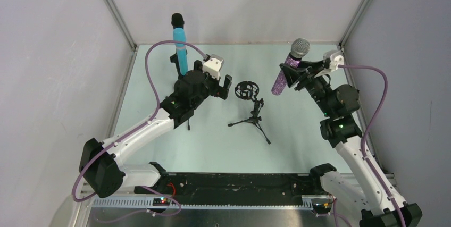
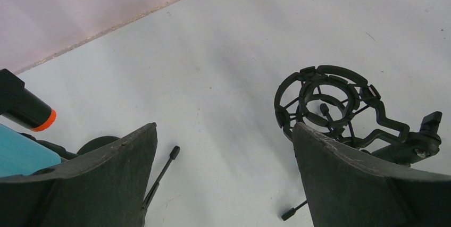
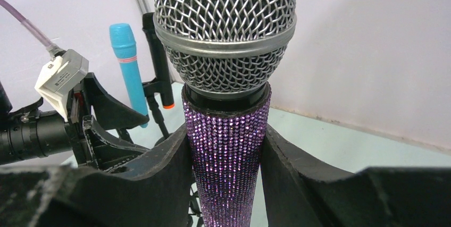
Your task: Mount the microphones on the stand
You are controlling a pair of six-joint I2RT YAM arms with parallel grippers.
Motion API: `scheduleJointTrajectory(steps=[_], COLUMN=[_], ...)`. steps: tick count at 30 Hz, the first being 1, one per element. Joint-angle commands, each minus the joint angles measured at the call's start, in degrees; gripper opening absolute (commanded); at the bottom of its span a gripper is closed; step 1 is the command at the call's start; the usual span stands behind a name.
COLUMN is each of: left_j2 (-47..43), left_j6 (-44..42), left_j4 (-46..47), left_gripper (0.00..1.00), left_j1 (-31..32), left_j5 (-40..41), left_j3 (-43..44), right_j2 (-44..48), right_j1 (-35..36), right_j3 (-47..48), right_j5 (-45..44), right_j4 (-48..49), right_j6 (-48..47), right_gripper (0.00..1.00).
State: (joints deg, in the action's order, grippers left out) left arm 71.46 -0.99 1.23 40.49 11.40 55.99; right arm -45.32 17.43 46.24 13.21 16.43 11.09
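Two claws, two jobs: the right claw point(image 1: 291, 75) pinches the purple mic point(image 3: 226, 94) by its barrel, mesh head up and tail free, I judge so the tail can drop into the ring point(image 2: 324, 69) of the stand point(image 1: 255, 112) in the middle of the bench point(image 1: 213, 147), well apart to its left. The left claw point(image 2: 224, 131) hangs wide and empty just beside that ring, likely placed to steady it, while the cyan mic point(image 1: 181, 51) and black mic point(image 3: 157, 57) stand upright behind it, seemingly mounted already.

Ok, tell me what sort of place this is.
Probably a robot lab test cell: bare panel walls on metal framing box in a pale table, with a left arm and right arm bolted at its near edge.
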Motion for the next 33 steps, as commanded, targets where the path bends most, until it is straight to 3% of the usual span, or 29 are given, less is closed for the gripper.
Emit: scheduleJointTrajectory(steps=[1, 6, 11, 33], left_j2=[-1.59, -1.29, -1.18, -1.00], left_j6=[0.53, 0.55, 0.56, 0.60], left_j4=[2.28, 2.28, 2.28, 2.28], left_gripper=[1.00, 1.00, 1.00, 1.00], left_j1=[0.12, 0.16, 0.13, 0.11], left_j5=[1.20, 1.39, 1.88, 3.10], left_j3=[-0.26, -0.28, -0.29, -0.42], right_j2=[-2.36, -4.54, -6.66, -20.21], right_j1=[1.12, 6.78, 10.50, 13.81], right_j3=[0.86, 0.87, 1.19, 9.33], right_j5=[5.22, 9.38, 9.96, 10.21], right_j4=[11.90, 15.40, 16.39, 20.78], right_j6=[-0.46, -13.94, -20.22, -8.57], right_gripper=[0.00, 0.00, 0.00, 0.00])
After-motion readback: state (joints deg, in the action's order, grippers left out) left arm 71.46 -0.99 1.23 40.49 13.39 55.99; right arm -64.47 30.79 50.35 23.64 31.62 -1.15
